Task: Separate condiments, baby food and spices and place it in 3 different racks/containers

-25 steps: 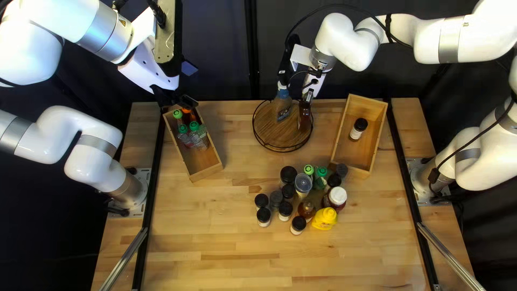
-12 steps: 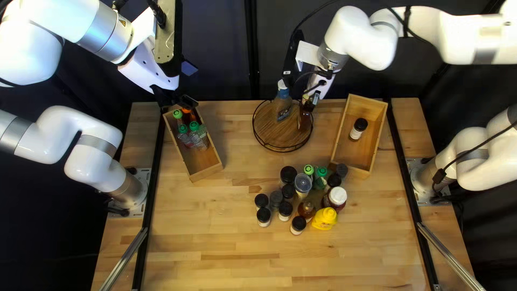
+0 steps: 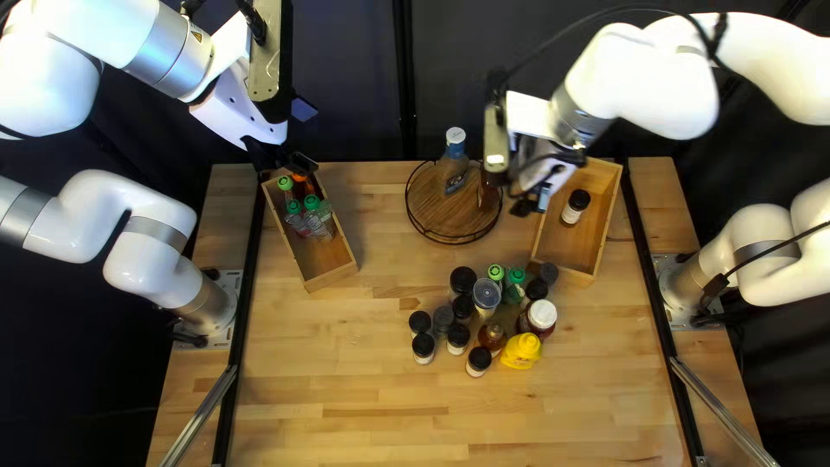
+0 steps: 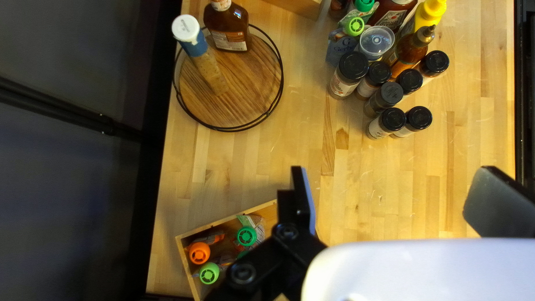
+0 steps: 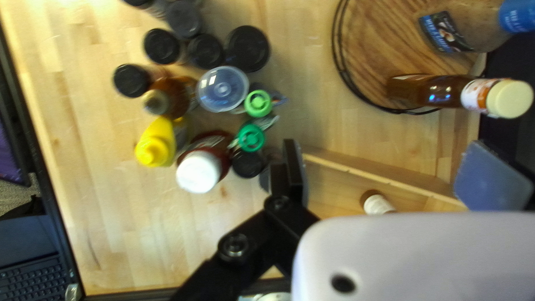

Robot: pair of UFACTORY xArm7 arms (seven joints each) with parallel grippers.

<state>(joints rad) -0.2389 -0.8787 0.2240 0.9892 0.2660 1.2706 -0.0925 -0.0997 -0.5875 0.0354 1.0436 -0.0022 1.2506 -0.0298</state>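
We take the table (image 3: 346,389) in the top left view as a clock face, its far edge at 12 o'clock.

At 10 o'clock we find the left wooden box (image 3: 327,278). It holds three green-capped pouches (image 3: 312,216) and an orange-capped pouch (image 3: 298,177), gathered toward its 12 o'clock end.

At 12 o'clock stands a round wooden tray (image 3: 430,207) with a wire rim. It bears a blue-necked bottle with a white cap (image 3: 454,170) and a brown bottle with a pale cap (image 5: 423,92), both upright.

At 2 o'clock we record the right wooden box (image 3: 585,251), containing one black-lidded spice jar (image 3: 574,207).

The remaining goods stand on the table around the dial's centre, reaching toward 4 o'clock: black-lidded jars (image 3: 423,348), a clear-lidded tub (image 3: 487,294), more green-capped containers, a white-lidded jar (image 3: 541,316), an amber bottle (image 3: 492,338) and a yellow bottle (image 3: 521,351). The group's 1 o'clock side lies close to the right wooden box.

Our left gripper (image 3: 285,163) is at the left wooden box's 12 o'clock end, fingers spread, gripping nothing. Our right gripper (image 3: 522,206) is between the tray and the right wooden box, its fingers likewise parted with nothing gripped.
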